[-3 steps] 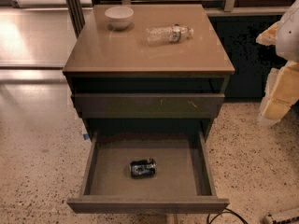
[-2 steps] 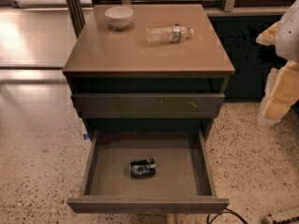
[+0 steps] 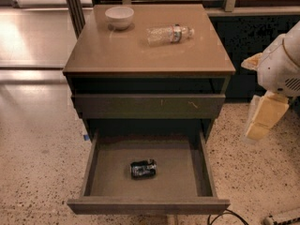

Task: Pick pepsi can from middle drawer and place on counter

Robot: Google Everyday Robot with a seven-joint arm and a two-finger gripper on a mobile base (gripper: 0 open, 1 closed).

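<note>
The pepsi can is small, dark and dented. It lies on its side on the grey floor of the middle drawer, which is pulled fully open at the bottom of the dark cabinet. The tan-brown counter is the cabinet's top slab. My gripper hangs at the right edge of the camera view, beside the cabinet at about the height of the closed drawer. It is well to the right of the can, above it and apart from it, and it holds nothing that I can see.
A white bowl and a clear plastic water bottle lying on its side sit at the back of the counter. A closed drawer front with pale scratch marks is above the open drawer. A speckled floor surrounds the cabinet, and a cable lies at the bottom right.
</note>
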